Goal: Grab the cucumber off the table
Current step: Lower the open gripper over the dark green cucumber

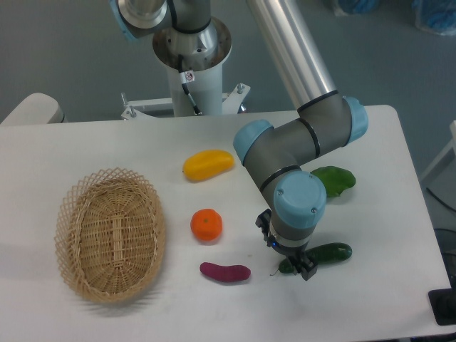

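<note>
A dark green cucumber (322, 256) lies on the white desk (85, 146) near its front right corner. The tool (293, 266) sits low over the cucumber's left end; its jaws are open.

Readable text: none.
Sticker (188, 76): small white tag with a red mark, on the arm base (192, 78) at 12 o'clock; too small to read.
Arm joints: plain blue caps (299, 199), no lettering visible.
Basket, vegetables, table: no labels or numbers.
</note>
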You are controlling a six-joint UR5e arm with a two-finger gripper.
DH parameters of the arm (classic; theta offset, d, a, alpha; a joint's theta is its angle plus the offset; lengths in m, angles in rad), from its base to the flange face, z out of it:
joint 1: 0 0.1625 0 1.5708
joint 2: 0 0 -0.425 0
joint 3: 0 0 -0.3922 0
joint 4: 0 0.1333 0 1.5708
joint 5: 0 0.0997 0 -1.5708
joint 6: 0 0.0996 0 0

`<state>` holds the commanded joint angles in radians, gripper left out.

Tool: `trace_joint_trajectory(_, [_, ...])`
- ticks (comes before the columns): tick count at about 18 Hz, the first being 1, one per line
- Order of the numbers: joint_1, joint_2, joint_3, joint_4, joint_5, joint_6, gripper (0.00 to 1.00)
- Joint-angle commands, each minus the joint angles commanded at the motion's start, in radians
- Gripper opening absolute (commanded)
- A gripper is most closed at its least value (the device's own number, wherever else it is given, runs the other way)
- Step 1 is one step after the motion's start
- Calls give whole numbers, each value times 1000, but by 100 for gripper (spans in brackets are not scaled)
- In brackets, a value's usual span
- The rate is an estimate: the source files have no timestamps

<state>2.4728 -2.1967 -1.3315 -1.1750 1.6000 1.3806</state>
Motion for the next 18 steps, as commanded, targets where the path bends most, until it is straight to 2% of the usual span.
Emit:
trace_joint_trajectory(7, [6,-3,28,-2,-2,-2,100])
trace_joint_trajectory(10, [6,9,-15,8,-3,-2,100])
trace_joint_trajectory(18, [20,112,-165,17,-6,41,100])
